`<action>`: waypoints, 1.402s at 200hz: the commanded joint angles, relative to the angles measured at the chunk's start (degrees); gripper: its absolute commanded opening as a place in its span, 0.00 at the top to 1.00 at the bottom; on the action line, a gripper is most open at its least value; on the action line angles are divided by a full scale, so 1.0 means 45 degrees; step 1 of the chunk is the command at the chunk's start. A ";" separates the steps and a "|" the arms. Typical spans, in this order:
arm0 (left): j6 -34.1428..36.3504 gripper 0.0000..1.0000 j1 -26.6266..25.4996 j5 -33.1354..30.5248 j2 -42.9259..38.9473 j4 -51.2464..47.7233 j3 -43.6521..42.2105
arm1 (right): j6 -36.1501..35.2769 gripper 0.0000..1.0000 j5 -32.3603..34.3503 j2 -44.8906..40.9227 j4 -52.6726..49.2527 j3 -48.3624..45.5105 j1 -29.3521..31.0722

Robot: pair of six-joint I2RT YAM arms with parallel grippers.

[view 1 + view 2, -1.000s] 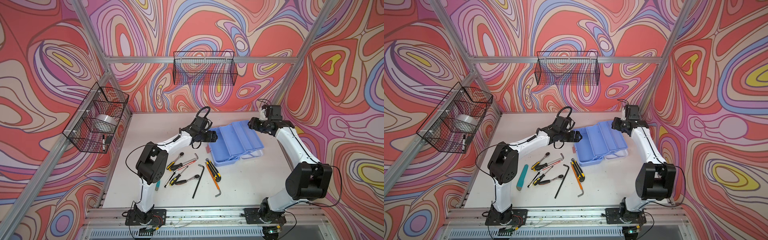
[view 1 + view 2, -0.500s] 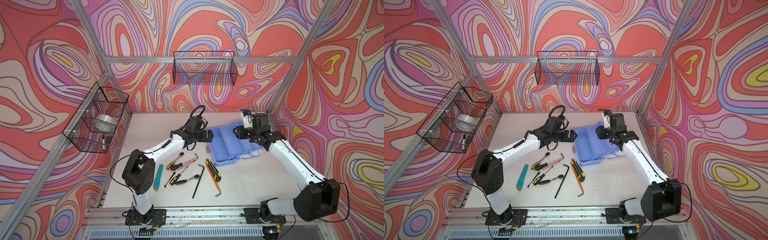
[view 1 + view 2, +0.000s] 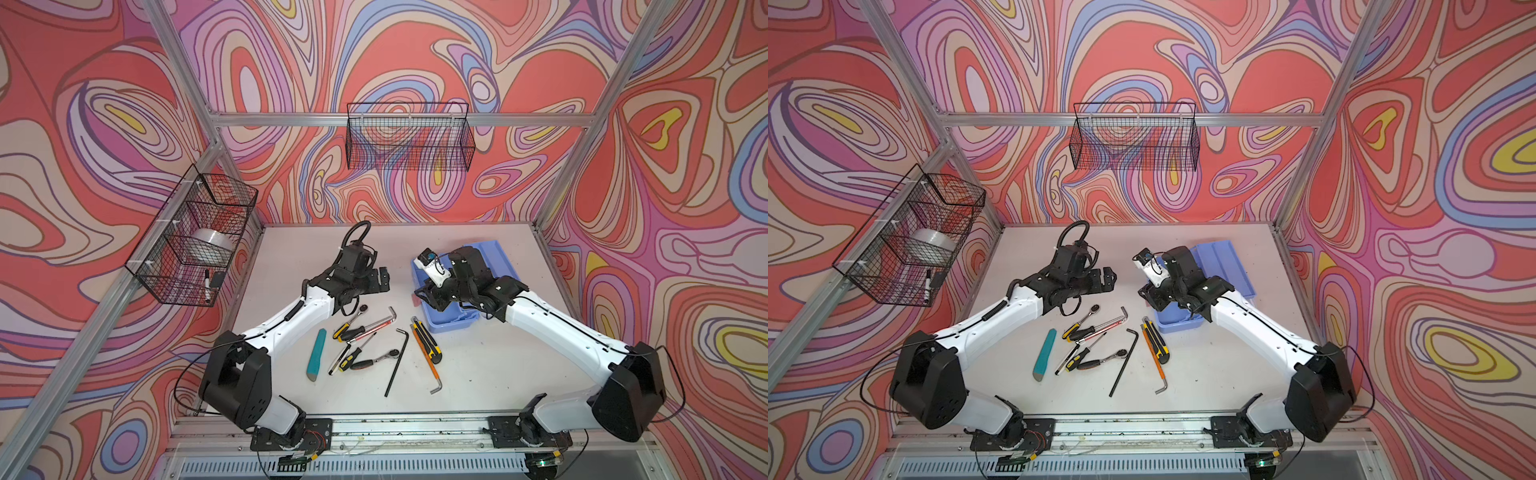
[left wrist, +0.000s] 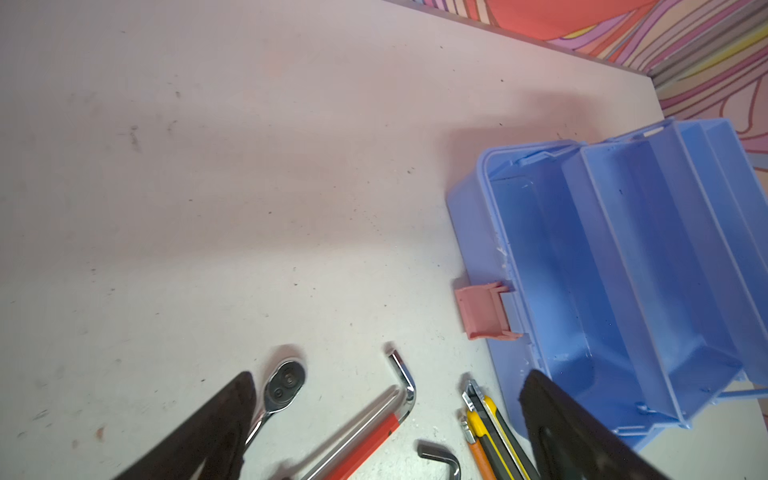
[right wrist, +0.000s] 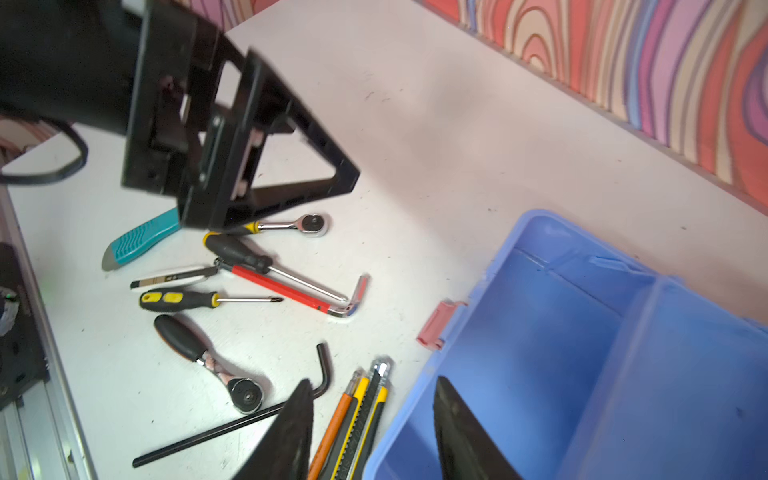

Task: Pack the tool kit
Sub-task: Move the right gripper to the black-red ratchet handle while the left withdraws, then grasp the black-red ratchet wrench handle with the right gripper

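Left gripper [image 4: 386,376] spread wide, empty. Small ratchet [image 4: 286,381] on the worktop [image 4: 208,208] just below it, handle running back along that arm. Right gripper [image 5: 374,382] half spread, empty, over the open toolbox [image 5: 532,353] rim. Left is nearer.

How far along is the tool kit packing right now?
Done: the toolbox stands open, trays fanned out, its bottom bare. In hand: nothing; the left gripper and right gripper are both open and empty. Left: all the tools lie on the table and need loading, then the box needs closing.
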 commanded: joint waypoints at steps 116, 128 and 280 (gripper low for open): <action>-0.0746 0.00 0.4152 0.0031 -0.3950 -0.1408 -0.3633 | -0.2615 0.59 0.0450 0.5419 -0.1194 0.2045 0.4604; -0.0718 0.00 0.4299 0.0027 -0.4163 -0.1485 -0.3799 | -0.2793 0.59 0.0570 0.5725 -0.1427 0.2179 0.4782; -0.0227 0.00 0.4553 -0.0064 -0.4957 -0.1910 -0.4371 | -0.4957 0.66 0.2297 0.7775 -0.3038 0.3421 0.5570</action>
